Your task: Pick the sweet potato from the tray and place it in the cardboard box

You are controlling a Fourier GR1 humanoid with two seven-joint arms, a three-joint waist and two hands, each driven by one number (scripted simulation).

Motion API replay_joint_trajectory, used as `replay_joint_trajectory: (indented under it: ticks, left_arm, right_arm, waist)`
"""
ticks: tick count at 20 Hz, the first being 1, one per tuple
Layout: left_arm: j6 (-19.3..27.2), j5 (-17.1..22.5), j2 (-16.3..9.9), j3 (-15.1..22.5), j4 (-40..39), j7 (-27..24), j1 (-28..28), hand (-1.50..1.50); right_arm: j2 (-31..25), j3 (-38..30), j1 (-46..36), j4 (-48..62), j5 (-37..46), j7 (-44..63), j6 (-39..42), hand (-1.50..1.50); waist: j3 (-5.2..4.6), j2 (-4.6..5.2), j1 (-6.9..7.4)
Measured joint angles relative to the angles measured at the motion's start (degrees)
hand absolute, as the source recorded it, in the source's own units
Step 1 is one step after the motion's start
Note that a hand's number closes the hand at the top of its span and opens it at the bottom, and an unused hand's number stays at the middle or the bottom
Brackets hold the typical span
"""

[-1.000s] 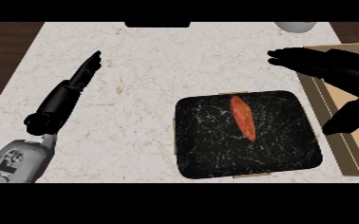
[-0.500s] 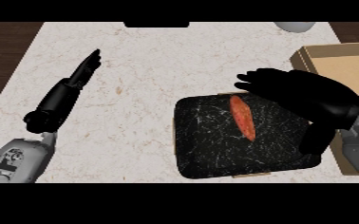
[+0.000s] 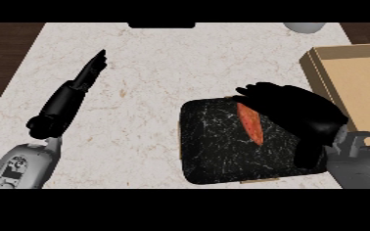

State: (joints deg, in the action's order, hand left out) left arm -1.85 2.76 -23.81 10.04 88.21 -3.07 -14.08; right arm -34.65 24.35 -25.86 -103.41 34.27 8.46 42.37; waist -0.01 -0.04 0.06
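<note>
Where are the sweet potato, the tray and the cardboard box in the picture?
sweet potato (image 3: 251, 123): head view, middle of its orange body.
tray (image 3: 213, 149): head view, bare dark surface left of the potato.
cardboard box (image 3: 352, 85): head view, its brown inside floor.

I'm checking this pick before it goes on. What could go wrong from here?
The right hand hangs over the sweet potato and hides its far end, so the closing fingers may land off-centre and roll it across the dark tray. The cardboard box stands close to the tray's right, with its near wall in the carry path; a low lift might knock it. The left hand rests open at the left, clear of all this.
</note>
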Motion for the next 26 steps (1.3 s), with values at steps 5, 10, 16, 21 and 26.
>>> replay_joint_trajectory:
  ticks: [5,10,16,21,26]
  left_arm:
    - [-1.9,-1.7,1.2,-1.7,-0.9,-1.4,1.0,0.0]
    - [-3.0,-2.8,2.9,-3.2,-1.5,-0.3,-0.3,0.0]
    - [-5.0,-4.0,3.5,-5.3,-0.2,-0.7,1.2,0.0]
    - [-6.3,-5.3,4.4,-6.7,-0.7,-1.7,1.5,0.0]
    - [-8.0,-5.9,5.3,-7.9,1.4,0.4,1.7,0.0]
  right_arm:
    - [2.7,-0.1,2.0,0.6,6.0,-1.1,-1.1,-1.5]
    - [6.6,1.2,1.6,4.0,11.9,-1.7,-2.5,-1.5]
    - [7.8,1.3,3.5,8.5,18.6,-5.7,-6.1,-1.5]
    - [9.5,0.0,3.5,12.2,21.6,-9.1,-7.0,-1.5]
    - [11.5,-1.2,3.7,14.9,24.2,-12.3,-7.4,-1.5]
  waist:
    - [0.01,0.03,0.01]
    - [0.01,0.05,0.05]
    - [0.01,0.05,0.12]
    - [0.01,0.05,0.1]
    - [0.02,0.04,0.09]
